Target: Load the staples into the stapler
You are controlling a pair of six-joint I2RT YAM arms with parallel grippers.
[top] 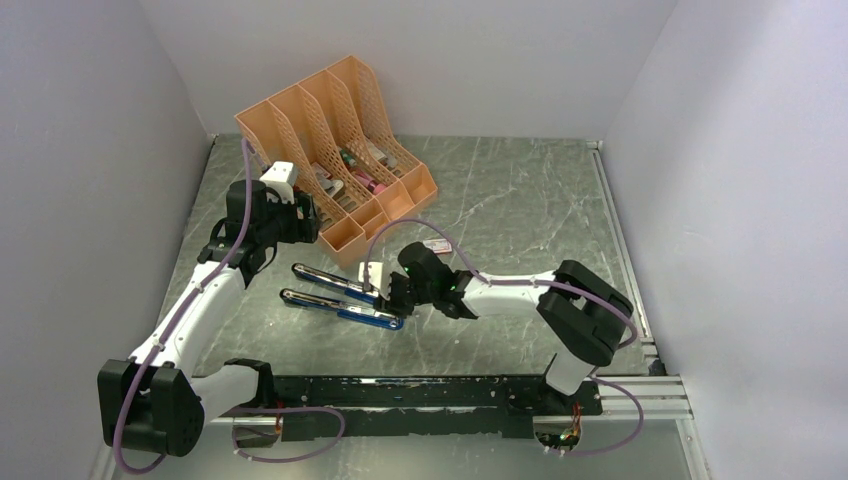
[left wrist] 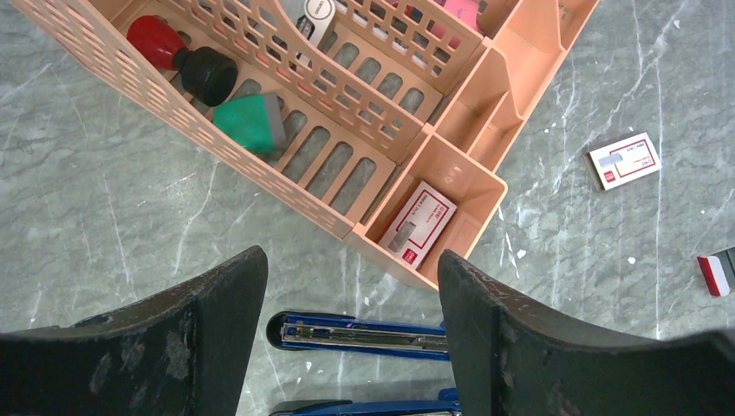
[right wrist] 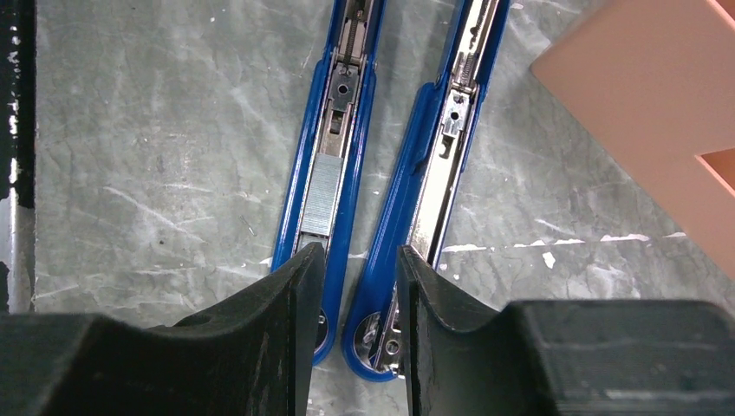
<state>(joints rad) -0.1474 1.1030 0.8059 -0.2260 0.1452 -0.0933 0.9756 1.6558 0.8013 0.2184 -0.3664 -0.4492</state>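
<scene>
Two blue staplers lie opened flat on the table, side by side. In the right wrist view the staples, a short silvery block, rest in the channel of the left stapler; the right stapler shows a bare metal rail. My right gripper hovers over the hinge end, open, its fingers astride the inner blue edges and nothing held. My left gripper stands wide open above the staplers' tip ends, empty.
The orange desk organizer stands behind the staplers, holding a staple box, a red-and-black stamp and a green eraser. A white-and-red box lies on the table to the right.
</scene>
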